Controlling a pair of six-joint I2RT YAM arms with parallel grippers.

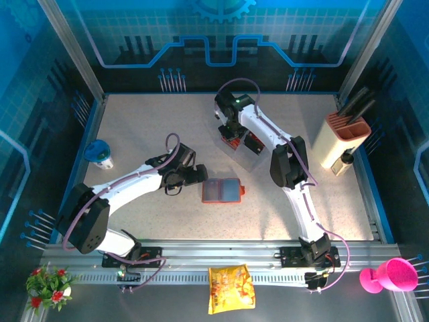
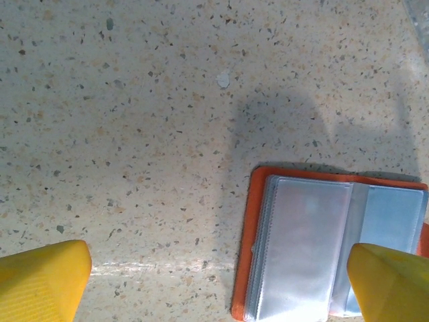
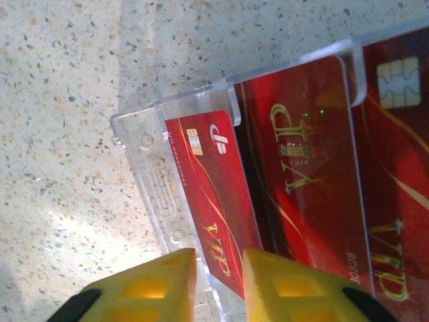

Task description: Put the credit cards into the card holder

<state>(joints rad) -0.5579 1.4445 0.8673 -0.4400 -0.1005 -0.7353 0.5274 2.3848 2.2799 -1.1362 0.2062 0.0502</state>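
- Right pincer (image 3: 218,261): jaws narrowed about the lower edge of the front credit card (image 3: 208,188), ready to lift it from the clear rack (image 3: 144,157) near the far edge of the bench (image 1: 134,127); whether they actually pinch it cannot be told.
- Left pincer (image 2: 218,258): fully spread and empty, just beside the card holder (image 2: 308,248), which lies opened mid-bench, probably to steady it.

Left gripper (image 1: 196,176), fingers spread wide, low just left of the wallet (image 1: 221,190); right gripper (image 3: 218,278), fingers narrowly parted, beyond the wallet, straddling a card (image 3: 213,194).

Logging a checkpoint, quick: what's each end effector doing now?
Left end effector: open, holding nothing.
Right end effector: nearly shut around the end of one credit card; firm grip cannot be told.
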